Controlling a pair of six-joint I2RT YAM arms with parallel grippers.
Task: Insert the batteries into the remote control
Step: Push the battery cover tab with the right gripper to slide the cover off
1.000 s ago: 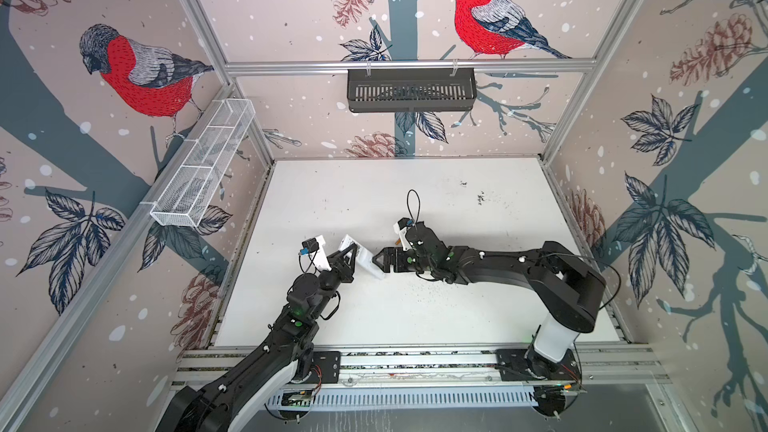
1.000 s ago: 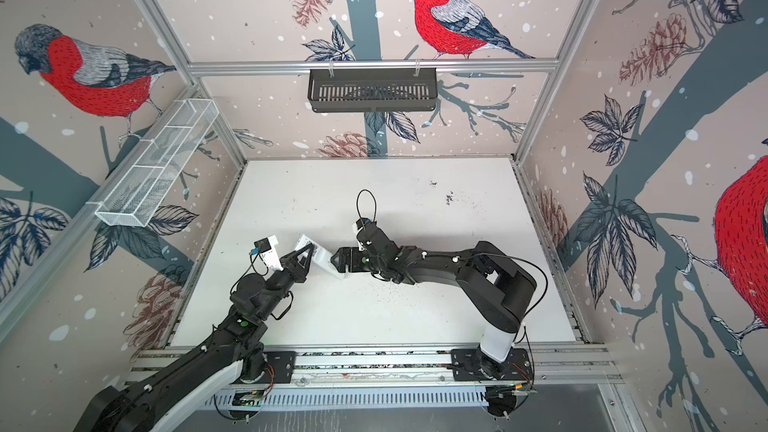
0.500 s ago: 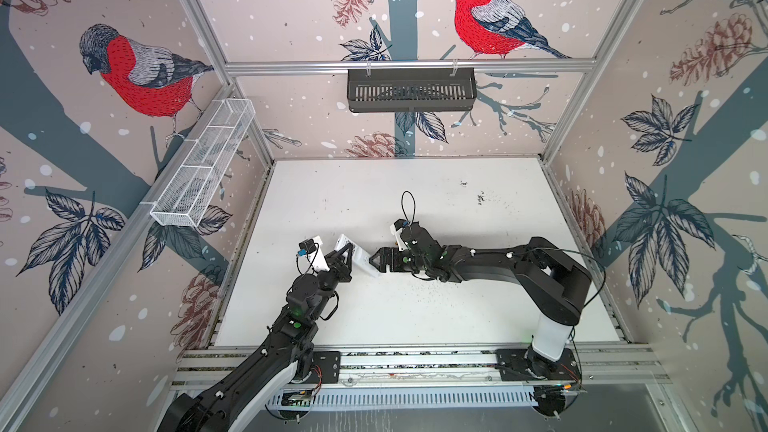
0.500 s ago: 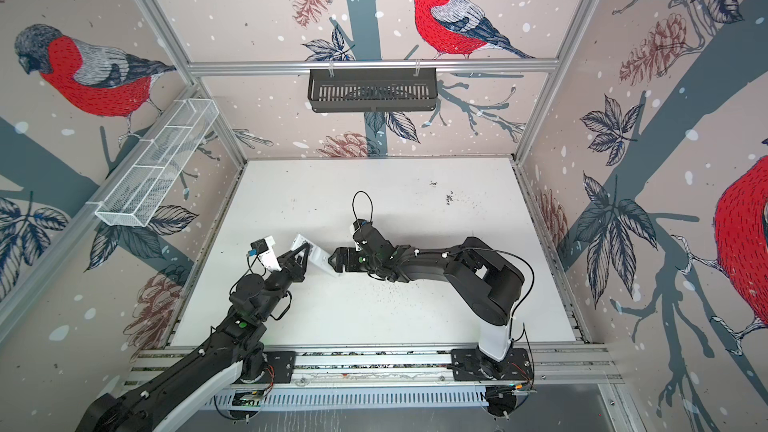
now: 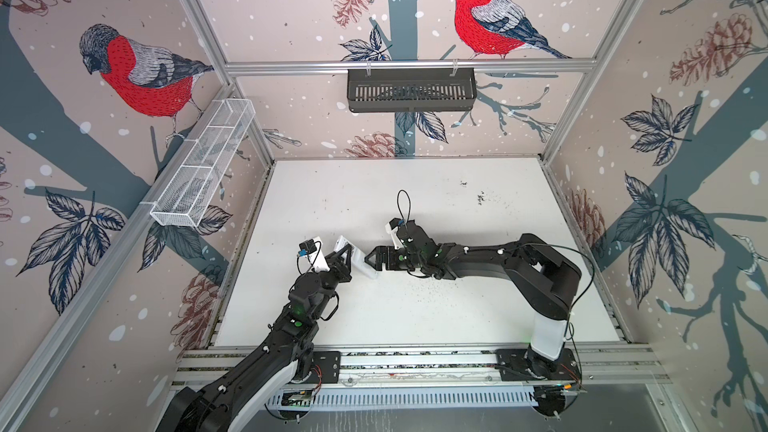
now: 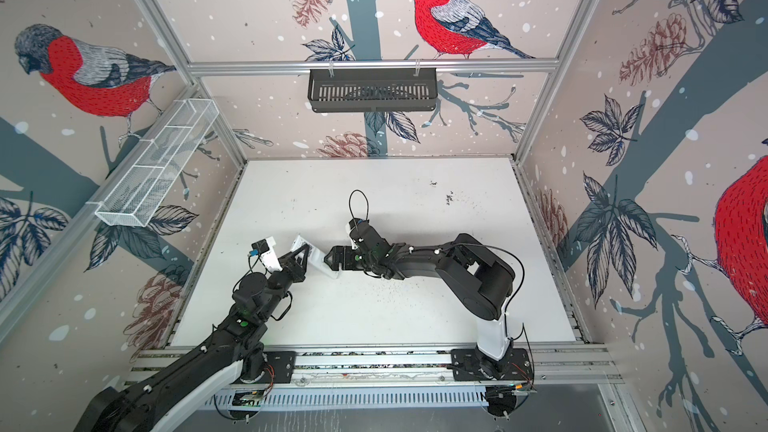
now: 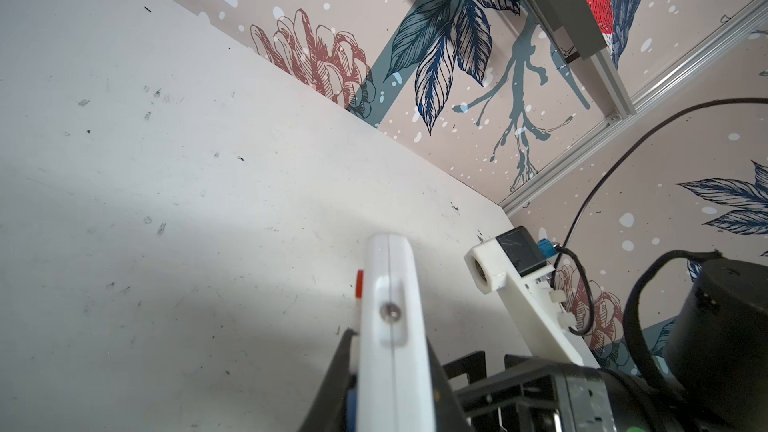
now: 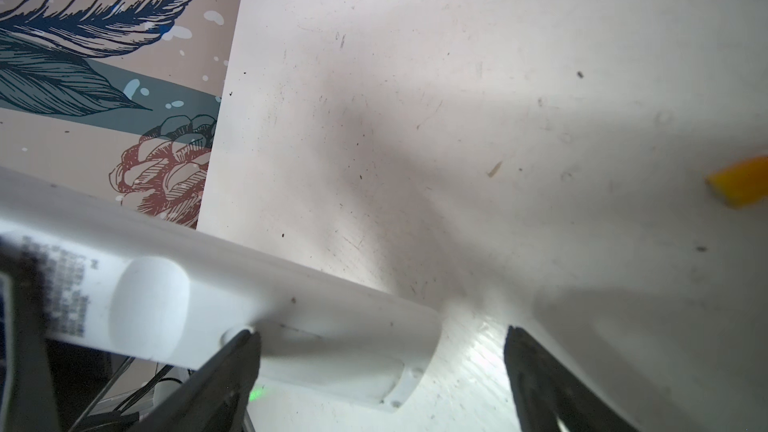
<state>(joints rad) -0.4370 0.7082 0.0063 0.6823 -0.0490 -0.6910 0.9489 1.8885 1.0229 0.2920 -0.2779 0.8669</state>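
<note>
The table [image 5: 415,193] is open at the back — the remote control [image 5: 360,263] bars the left-centre.

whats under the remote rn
Mostly bare white table shows around the remote control, gripped by the left gripper. The patch directly under it is covered by its body.

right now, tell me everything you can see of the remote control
The remote control is a slim white plastic bar, held above the table by the shut left claw, which pinches its broad faces. The left wrist view shows its edge seam, a metal dot and an orange button. Its plain back carries grey print, an oval dimple and a cover seam. The open right claw flanks its free end; contact unclear.
</note>
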